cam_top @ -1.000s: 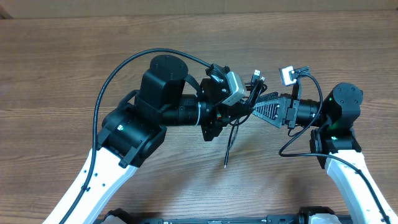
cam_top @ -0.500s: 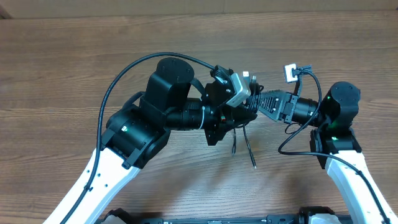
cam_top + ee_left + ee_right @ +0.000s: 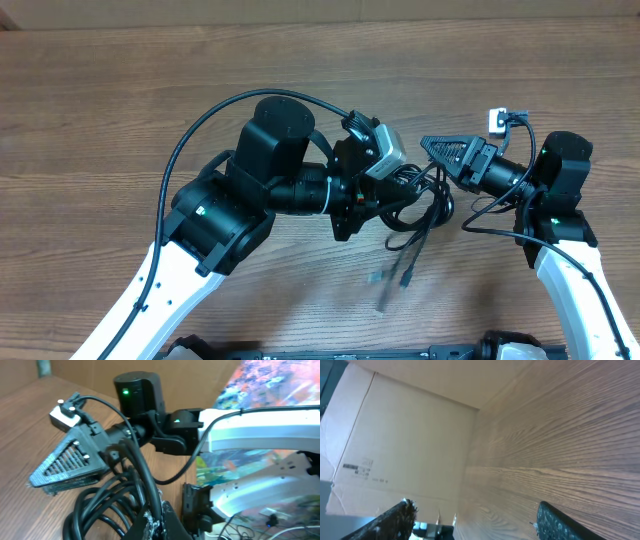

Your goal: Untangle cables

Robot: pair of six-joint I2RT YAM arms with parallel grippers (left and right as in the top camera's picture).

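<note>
Overhead: fixed high above the surface (image 3: pixel 120 80), facing straight down, whole workspace in frame. Left wrist: nearer the surface, close on the cables (image 3: pixel 115 505), facing the right arm (image 3: pixel 175 425); both shared with overhead. Right wrist: low over the surface, facing a cardboard wall (image 3: pixel 405 445)

This looks like a robotics lab or test bench. A white-and-black left arm (image 3: pixel 215 215) and a matching right arm (image 3: pixel 565 190) are mounted at one side of a bare wood-grain table (image 3: pixel 100 100). Plain cardboard (image 3: pixel 405 450) with a small printed label (image 3: pixel 362 471) stands along the table's edge like a makeshift screen.
</note>
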